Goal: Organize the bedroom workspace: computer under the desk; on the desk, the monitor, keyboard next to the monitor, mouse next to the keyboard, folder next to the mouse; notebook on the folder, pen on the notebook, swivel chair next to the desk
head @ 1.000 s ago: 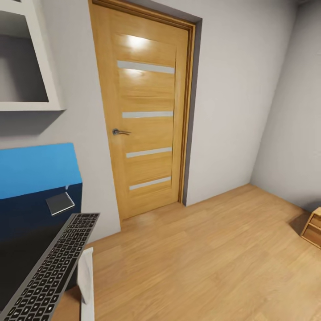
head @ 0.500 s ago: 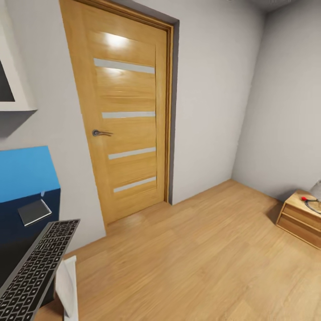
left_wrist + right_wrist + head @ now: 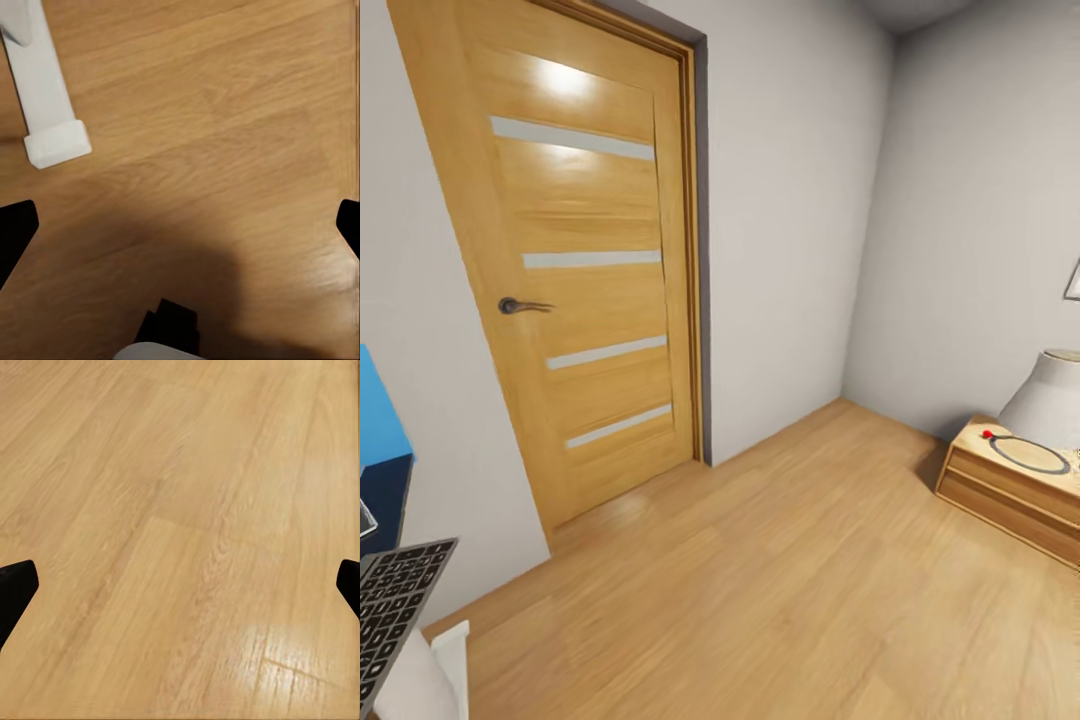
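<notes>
A: Head view. Dark grey flat keyboard (image 3: 395, 600) at the lower left corner; beside it a sliver of the blue-and-navy panel (image 3: 380, 450), probably the monitor, though I cannot confirm that. Oak door with four frosted strips (image 3: 575, 260) straight ahead, pale wooden plank floor (image 3: 780, 580) across the middle, small wooden nightstand (image 3: 1010, 490) far right. Folder, notebook, pen, mouse and chair not located from here.

B: Left wrist view?

A: Left tool (image 3: 180, 225): dark fingertips at opposite edges, spread wide, nothing between them. Below it floor and a white slab-shaped leg (image 3: 45, 97), identity unclear.

B: Right wrist view?

A: Right tool (image 3: 180, 585): same wide spread, holding nothing, bare floor beneath.

B: Judgement on the step?

A: Transit, looking for the swivel chair. Advice: turn slowly, arms tucked, clear of the door and nightstand, until the chair comes into frame.
</notes>
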You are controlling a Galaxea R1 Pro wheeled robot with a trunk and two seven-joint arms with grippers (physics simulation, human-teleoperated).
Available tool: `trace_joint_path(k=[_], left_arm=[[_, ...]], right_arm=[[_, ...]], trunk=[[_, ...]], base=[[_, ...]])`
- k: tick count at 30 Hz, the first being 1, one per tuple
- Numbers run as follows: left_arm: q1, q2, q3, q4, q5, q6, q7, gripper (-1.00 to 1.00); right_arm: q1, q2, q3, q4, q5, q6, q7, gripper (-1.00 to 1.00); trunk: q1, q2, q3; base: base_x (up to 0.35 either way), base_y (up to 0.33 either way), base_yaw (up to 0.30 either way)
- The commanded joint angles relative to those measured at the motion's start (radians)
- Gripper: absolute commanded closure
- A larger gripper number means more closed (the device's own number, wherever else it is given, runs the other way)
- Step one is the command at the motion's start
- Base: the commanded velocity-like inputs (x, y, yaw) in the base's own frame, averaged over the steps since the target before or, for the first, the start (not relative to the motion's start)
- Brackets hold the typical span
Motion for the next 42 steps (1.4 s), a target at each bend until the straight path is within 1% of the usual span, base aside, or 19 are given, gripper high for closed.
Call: trace_joint_path(k=[1,35,42], left_arm=[[0.000,0.000,-0.009,0.000,0.005,-0.002,0.005,-1.00],[0.000,0.000,-0.009,0.000,0.005,-0.002,0.005,-1.00],[0.000,0.000,-0.009,0.000,0.005,-0.002,0.005,-1.00]], right_arm=[[0.000,-0.001,0.009,-0.002,-0.001,-0.001,-0.010,-1.00],[0.000,0.001,0.010,-0.003,-0.003,0.001,-0.011,-1.00],[0.000,0.000,0.002,-0.004,-0.009,0.002,-0.014,-1.00]], trunk=[[0.000,0.000,-0.001],[0.000,0.000,-0.001],[0.000,0.000,-0.004]], base=[[0.307,-0.074,-0.085],[0.322,-0.008,-0.009],[0.325,0.000,0.136]])
